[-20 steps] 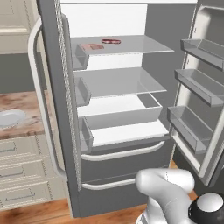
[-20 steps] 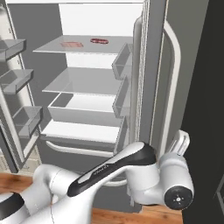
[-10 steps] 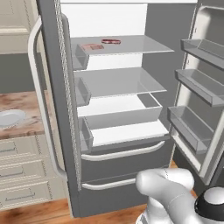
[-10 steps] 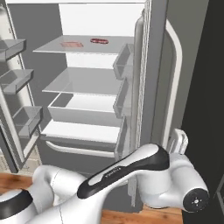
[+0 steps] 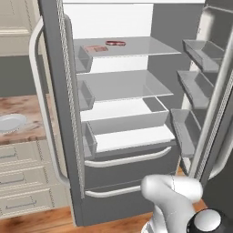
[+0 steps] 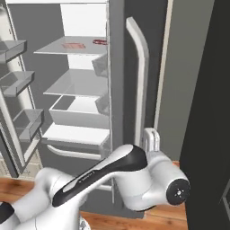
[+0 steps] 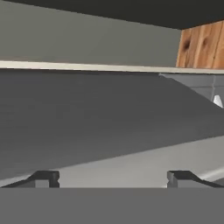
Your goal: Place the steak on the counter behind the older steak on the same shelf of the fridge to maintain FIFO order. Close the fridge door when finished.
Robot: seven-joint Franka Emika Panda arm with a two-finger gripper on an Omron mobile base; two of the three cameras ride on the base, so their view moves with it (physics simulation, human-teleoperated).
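Reaching low beside the fridge (image 6: 117, 54) door, hand (image 7: 113, 178) spread wide, empty

1. The tall dark grey French-door fridge (image 5: 132, 113) stands with both doors swung open, showing its white-grey interior.
2. Its top wide flat light grey shelf board (image 5: 145, 46) (image 6: 58, 48) carries two pieces of meat.
3. The pale pink-tan rectangular meat slab (image 5: 96, 48) (image 6: 72, 45) lies flat towards the front of that shelf, at its left end in the left base view.
4. The small dark red oval steak with a pale fat rim (image 5: 115, 43) (image 6: 99, 42) lies flat just beside it, further back and apart from it.
5. Left of the fridge, the brown-and-cream marbled stone counter (image 5: 32, 116) carries a round pale plate-like dish (image 5: 10, 123).
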